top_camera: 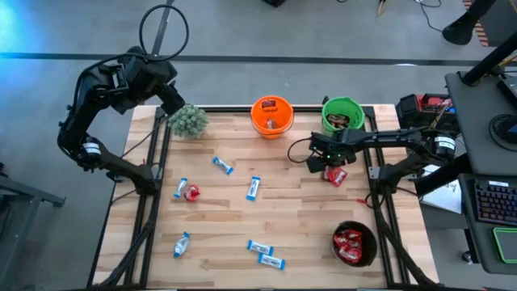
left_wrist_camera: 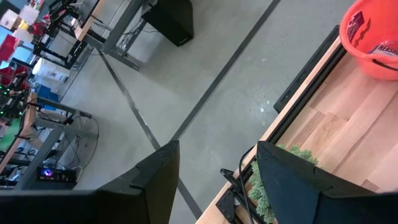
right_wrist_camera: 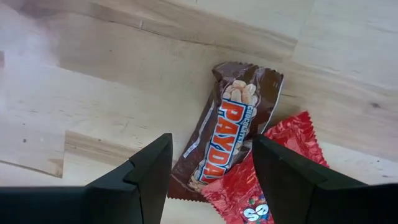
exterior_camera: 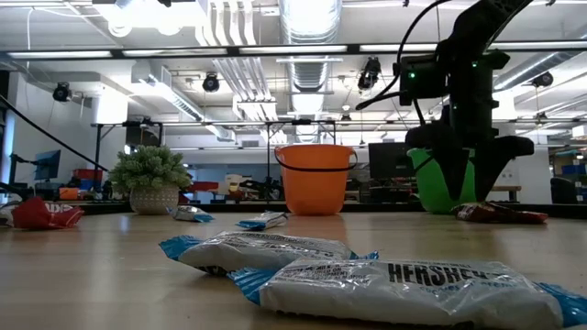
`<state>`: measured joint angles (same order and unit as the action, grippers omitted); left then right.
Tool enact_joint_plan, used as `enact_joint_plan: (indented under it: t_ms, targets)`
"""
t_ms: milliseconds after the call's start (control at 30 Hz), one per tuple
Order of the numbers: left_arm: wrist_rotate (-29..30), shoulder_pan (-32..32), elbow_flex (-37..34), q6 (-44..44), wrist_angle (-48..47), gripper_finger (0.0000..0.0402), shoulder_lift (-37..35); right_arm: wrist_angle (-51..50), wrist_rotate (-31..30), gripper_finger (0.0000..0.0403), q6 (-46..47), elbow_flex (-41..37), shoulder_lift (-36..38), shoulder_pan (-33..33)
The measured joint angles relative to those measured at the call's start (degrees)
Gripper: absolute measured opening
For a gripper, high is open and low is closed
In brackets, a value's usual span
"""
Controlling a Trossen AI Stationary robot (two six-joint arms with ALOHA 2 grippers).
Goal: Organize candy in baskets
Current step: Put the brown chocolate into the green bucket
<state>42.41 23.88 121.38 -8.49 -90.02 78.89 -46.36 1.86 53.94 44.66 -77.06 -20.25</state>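
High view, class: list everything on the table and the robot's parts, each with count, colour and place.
orange basket: one, far edge, middle
green basket: one, far edge, right of the orange one
black basket: one, near right corner
red packets: several in the black basket, two loose, one left, one beside the brown bar
brown bar: one, under the right gripper
blue-and-white bars: six, scattered left and middle
plant: one, green, far left corner
left gripper: open, beyond the far left corner
right gripper: open, above the brown bar

Orange [top_camera: 271, 117], green [top_camera: 342, 115], blk baskets [top_camera: 355, 244].

Packet partly atop bar
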Motion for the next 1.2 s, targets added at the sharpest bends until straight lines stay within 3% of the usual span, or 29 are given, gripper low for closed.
enact_joint_plan:
  t_ms: [400, 1200]
  targets:
    - [0.0, 0.02, 0.0, 0.22, 0.0, 0.0197, 0.0, -0.32, -0.83, 0.0208, 8.04, -0.09, 0.0, 1.88]
    - [0.0, 0.01, 0.0, 0.22, 0.01, 0.0197, 0.0, 5.12, -2.94, 0.0194, 6.3, -3.45, 0.02, 1.99]
